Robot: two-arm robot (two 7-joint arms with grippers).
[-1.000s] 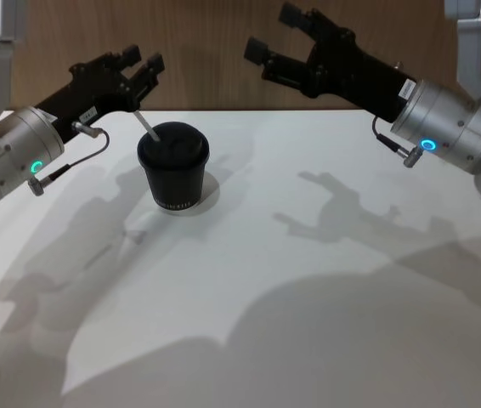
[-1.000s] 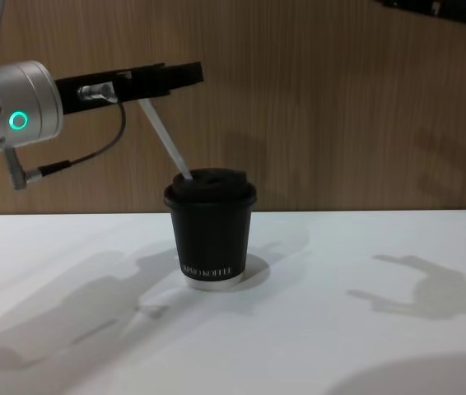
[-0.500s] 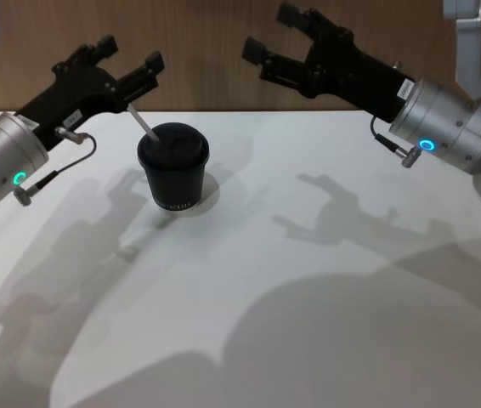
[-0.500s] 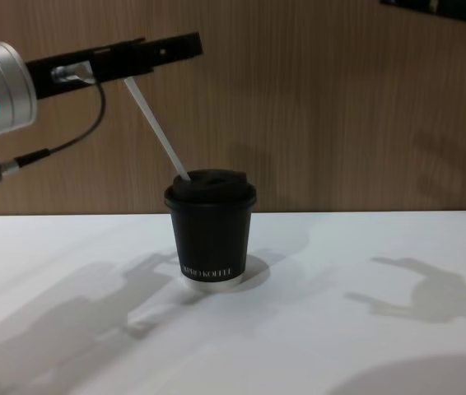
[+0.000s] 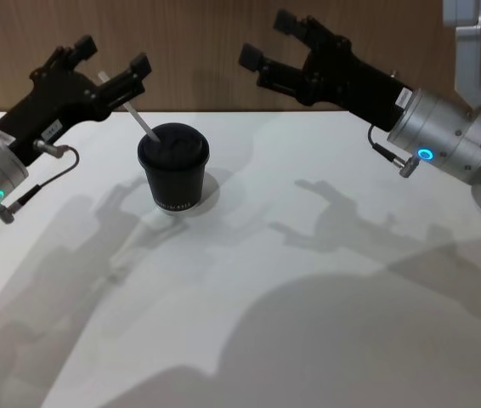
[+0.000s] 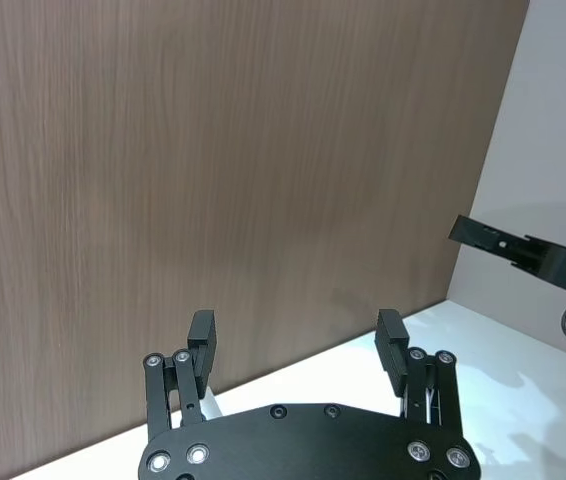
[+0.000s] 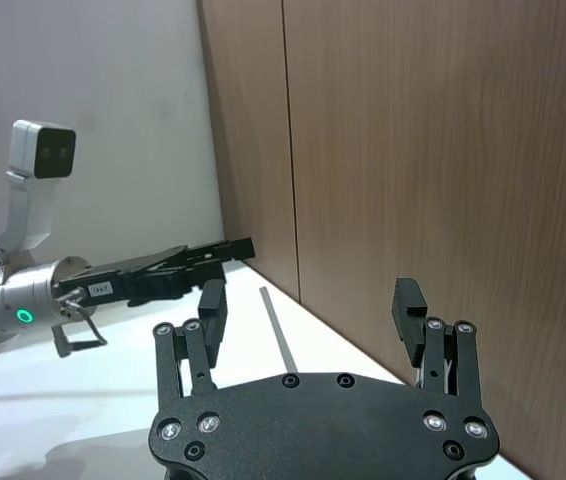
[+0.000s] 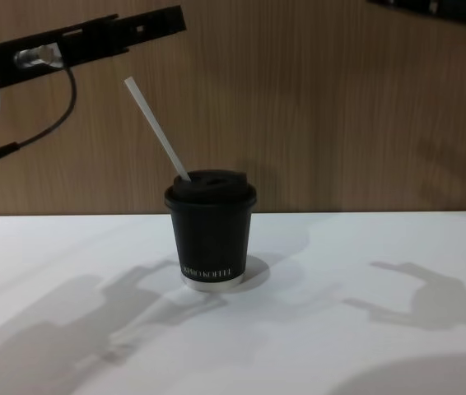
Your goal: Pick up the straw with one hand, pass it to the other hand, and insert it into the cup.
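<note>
Wood-panel wall behind, plain white table (image 5: 308, 280) underneath, and the cup (image 8: 210, 230) sits on it over toward my left side with the straw (image 8: 156, 128) already poking out of the lid, leaning hard toward my left arm. From the chest view the straw's top end is free: my left gripper (image 5: 109, 68) hangs above and beside it with its fingers spread wide and nothing between them. My right gripper (image 5: 273, 41) is well off to the other side, up near the wall, also spread wide and empty.

So the job looks basically done, I'd say. What worries me is the exit. The straw tip sits pretty close under my left fingers, and I honestly can't judge the gap well from these angles. If that arm swings low or sideways on the way out, I could clip the straw, lever it back out of the lid hole, or tip the whole cup, since it's light and the straw gives a long lever. The dangling cable (image 8: 39, 132) could snag too. Straight up and away seems safest.
</note>
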